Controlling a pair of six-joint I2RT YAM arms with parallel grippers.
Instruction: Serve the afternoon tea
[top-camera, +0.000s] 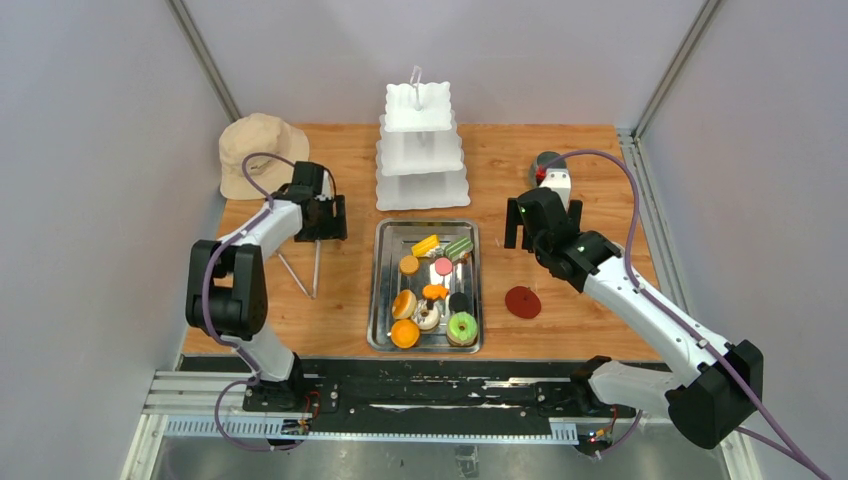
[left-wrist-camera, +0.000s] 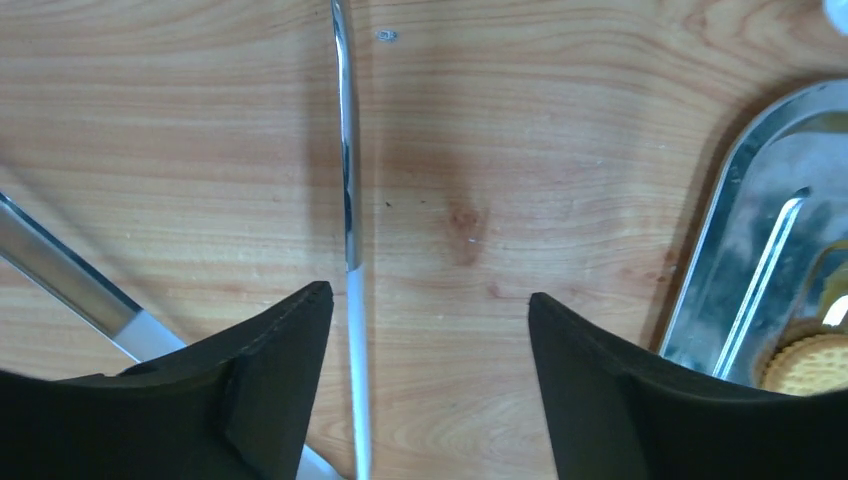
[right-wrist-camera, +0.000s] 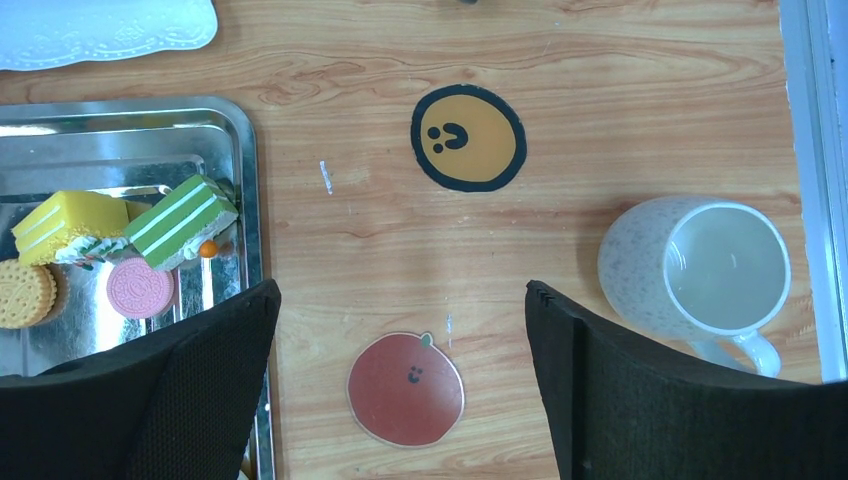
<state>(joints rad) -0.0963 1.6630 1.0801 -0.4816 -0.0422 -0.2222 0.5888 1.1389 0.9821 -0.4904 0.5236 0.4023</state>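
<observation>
Toy pastries and donuts (top-camera: 432, 290) lie in the steel tray (top-camera: 378, 300) at mid-table; the right wrist view shows a yellow cake (right-wrist-camera: 65, 222), a green cake (right-wrist-camera: 180, 220) and a pink cookie (right-wrist-camera: 140, 287). A pale speckled mug (right-wrist-camera: 695, 270) (top-camera: 545, 162) stands upright to the right of my right gripper (right-wrist-camera: 400, 300) (top-camera: 542, 232), which is open above a red coaster (right-wrist-camera: 405, 388). My left gripper (left-wrist-camera: 428, 296) (top-camera: 322, 236) is open left of the tray, low over metal tongs (left-wrist-camera: 347, 180) (top-camera: 302, 270). One tong arm passes just inside its left finger, not pinched.
A white three-tier stand (top-camera: 421, 150) rises behind the tray. A beige hat (top-camera: 255, 152) lies at the back left. An orange smiley coaster (right-wrist-camera: 468, 137) sits on the wood beyond the red one (top-camera: 522, 301). Grey walls close in both table sides.
</observation>
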